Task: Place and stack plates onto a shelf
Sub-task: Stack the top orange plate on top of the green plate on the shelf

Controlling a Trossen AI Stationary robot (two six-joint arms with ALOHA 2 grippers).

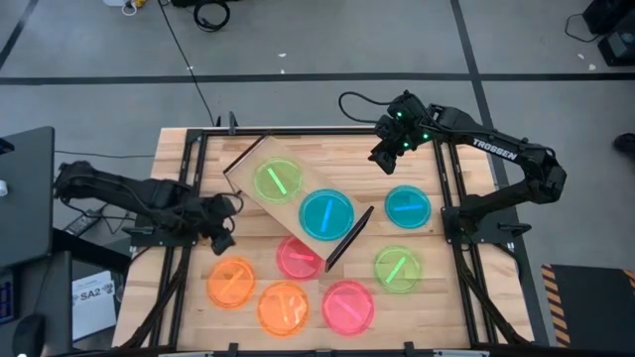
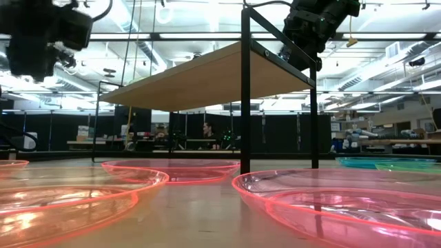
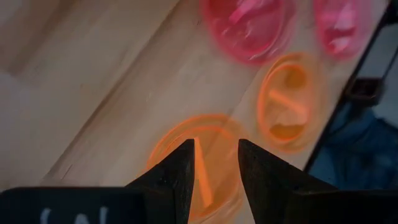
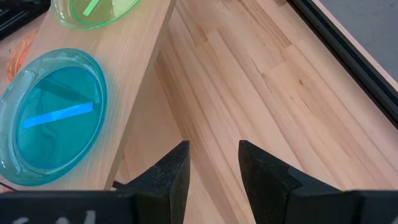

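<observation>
Counting from the high view, two plates sat on the shelf [image 1: 260,159]: a green plate [image 1: 277,181] toward its far end and a cyan plate [image 1: 326,214] beside it, side by side, not stacked. The shelf lay skewed across the middle of the worktop [image 1: 179,288], dark end panels at both ends.

Six plates were left on the worktop. A second cyan plate [image 1: 407,206] and a second green plate [image 1: 397,269] lay on the right side of the shelf, apart from each other. A pink plate [image 1: 298,258] sat partly tucked under the shelf's near end. An orange plate [image 1: 231,283], another orange plate [image 1: 283,306] and another pink plate [image 1: 347,305] sat in a loose cluster toward the near edge, some overlapping or touching, hard to tell which.

The left gripper [image 3: 215,163] hung over the left-hand orange plate, fingers apart, nothing between them. It looked lined up for a pick there, judging by the wrist view. The right gripper [image 4: 213,163] hovered above bare worktop past the far corner of the shelf, fingers apart, holding nothing.

Progress: roughly a fifth to a quarter done by plate count. No stacking had started; the shelf seemed to have room for about one more single plate, so most remaining plates would have to go on top of others.
</observation>
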